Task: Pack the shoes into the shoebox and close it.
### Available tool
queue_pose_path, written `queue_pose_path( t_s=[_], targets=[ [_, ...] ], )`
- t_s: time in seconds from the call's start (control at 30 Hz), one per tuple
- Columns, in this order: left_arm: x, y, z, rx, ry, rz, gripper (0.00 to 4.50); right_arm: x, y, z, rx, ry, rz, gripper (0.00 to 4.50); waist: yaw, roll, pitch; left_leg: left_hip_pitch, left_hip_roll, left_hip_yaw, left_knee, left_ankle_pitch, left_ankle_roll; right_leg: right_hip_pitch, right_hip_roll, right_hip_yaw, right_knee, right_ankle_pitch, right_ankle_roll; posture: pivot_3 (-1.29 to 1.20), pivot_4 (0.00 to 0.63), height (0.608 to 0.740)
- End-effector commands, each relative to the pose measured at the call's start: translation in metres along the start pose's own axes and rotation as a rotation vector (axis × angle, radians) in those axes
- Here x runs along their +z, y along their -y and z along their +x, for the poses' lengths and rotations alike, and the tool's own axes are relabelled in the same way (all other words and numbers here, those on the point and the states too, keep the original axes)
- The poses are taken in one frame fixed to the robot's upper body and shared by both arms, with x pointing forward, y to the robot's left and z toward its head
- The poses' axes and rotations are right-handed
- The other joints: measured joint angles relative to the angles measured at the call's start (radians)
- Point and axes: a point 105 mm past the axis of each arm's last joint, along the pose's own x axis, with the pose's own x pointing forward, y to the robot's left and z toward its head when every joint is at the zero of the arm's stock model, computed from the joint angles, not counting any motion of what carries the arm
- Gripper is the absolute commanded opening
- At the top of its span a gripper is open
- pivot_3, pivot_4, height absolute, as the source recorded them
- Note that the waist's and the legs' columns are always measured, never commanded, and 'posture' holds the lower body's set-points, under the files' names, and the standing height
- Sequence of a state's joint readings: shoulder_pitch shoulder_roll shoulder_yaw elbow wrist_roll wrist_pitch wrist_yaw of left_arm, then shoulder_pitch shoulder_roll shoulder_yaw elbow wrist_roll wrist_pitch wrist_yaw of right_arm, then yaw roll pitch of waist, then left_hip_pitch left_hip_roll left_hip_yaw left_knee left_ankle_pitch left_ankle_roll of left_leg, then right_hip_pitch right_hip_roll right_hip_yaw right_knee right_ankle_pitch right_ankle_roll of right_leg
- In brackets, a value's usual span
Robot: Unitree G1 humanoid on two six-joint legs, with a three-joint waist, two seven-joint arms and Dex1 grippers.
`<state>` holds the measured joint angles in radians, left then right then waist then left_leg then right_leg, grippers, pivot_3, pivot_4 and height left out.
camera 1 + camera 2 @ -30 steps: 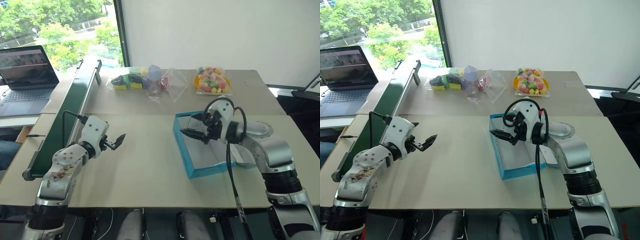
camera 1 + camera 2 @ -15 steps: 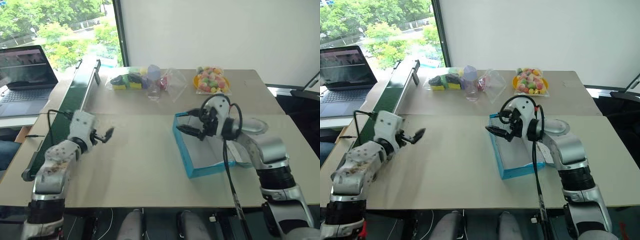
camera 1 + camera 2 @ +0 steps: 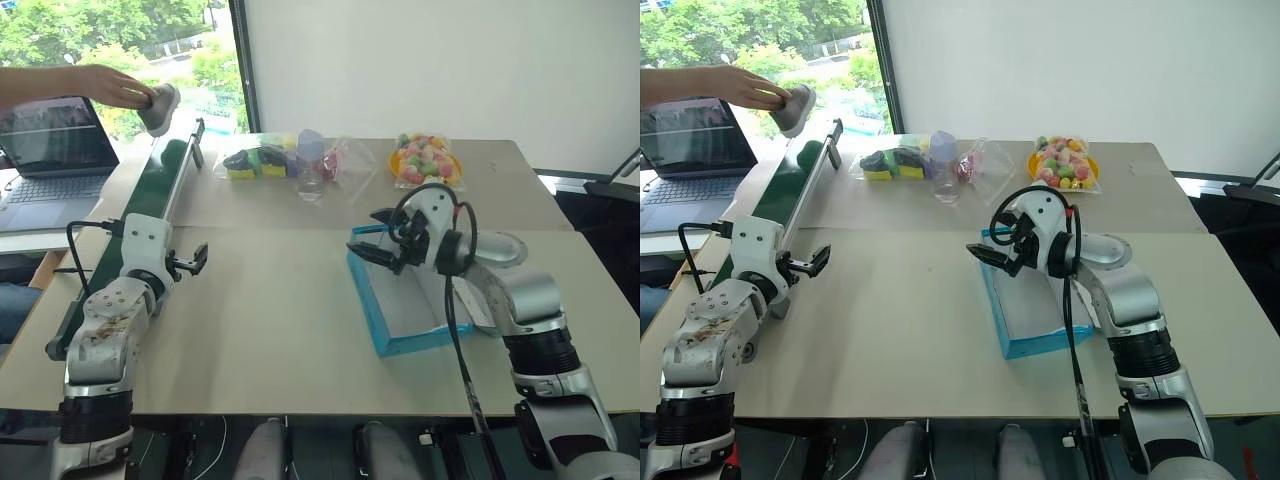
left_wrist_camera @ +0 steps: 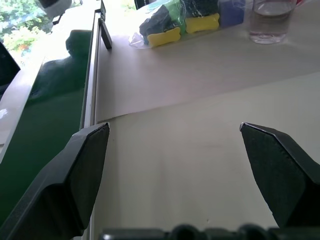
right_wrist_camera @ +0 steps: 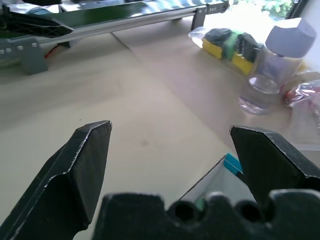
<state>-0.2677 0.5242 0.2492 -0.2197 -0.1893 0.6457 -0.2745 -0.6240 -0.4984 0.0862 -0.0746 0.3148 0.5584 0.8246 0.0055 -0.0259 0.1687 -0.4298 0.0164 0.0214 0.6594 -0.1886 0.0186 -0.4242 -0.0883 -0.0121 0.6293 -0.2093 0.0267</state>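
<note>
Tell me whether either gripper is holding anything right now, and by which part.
Nothing is held. The left gripper is open beside the green conveyor belt; the right gripper is open over the blue shoebox. A person's hand holds a grey shoe by its upper.

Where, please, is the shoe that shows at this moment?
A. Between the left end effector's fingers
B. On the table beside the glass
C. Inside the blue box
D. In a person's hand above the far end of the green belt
D: a hand holds the shoe over the belt's far end.
</note>
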Motion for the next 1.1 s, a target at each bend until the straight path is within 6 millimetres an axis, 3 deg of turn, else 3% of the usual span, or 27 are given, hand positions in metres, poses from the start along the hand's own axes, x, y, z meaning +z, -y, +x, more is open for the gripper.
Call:
queue_pose_path(
  t_s=[0.03,0.37,0.5,0.6,0.8,1.1],
  targets=[
    [0.015,-0.004,0.002,0.022,0.058,0.032,4.48,0.017,-0.011,-0.001,0.053,0.048,-0.006,4.44,0.000,0.000,0.000,0.000,0.000,0.000,0.000,0.000,0.000,0.000,0.000,0.000,0.000,0.000,0.000,0.00,0.150,0.740],
    [0.017,-0.005,0.008,0.069,0.058,0.054,4.48,0.029,-0.021,0.010,0.097,0.072,0.020,4.44,0.000,0.000,0.000,0.000,0.000,0.001,0.000,0.000,0.000,0.000,0.000,0.000,0.000,0.000,0.000,0.00,0.150,0.740],
    [0.013,-0.028,0.006,0.151,0.045,0.042,4.48,0.034,-0.029,0.014,0.127,0.092,0.036,4.44,-0.001,0.000,0.000,0.000,0.000,0.001,0.000,0.000,0.000,0.000,0.000,0.000,0.000,0.000,0.000,0.00,0.150,0.740],
    [-0.001,-0.058,0.000,0.216,0.022,0.044,4.48,0.037,-0.041,0.019,0.177,0.105,0.040,4.44,-0.007,0.000,0.000,0.000,0.000,0.001,0.000,0.000,0.000,-0.001,0.000,0.000,0.000,0.000,0.000,0.00,0.150,0.740],
    [-0.018,-0.095,-0.013,0.264,0.039,-0.003,4.48,0.033,-0.052,0.025,0.240,0.094,0.041,4.44,-0.011,0.000,0.000,0.000,0.000,0.000,0.000,0.000,0.000,-0.001,-0.002,0.000,0.000,0.000,-0.001,0.00,0.150,0.740],
    [-0.040,-0.122,-0.032,0.204,0.090,-0.084,4.48,0.030,-0.058,0.028,0.277,0.081,0.031,4.44,-0.010,-0.001,0.000,0.000,0.001,-0.004,-0.001,0.000,0.000,-0.002,-0.004,0.000,0.000,0.001,-0.001,0.00,0.150,0.740]
  ],
)
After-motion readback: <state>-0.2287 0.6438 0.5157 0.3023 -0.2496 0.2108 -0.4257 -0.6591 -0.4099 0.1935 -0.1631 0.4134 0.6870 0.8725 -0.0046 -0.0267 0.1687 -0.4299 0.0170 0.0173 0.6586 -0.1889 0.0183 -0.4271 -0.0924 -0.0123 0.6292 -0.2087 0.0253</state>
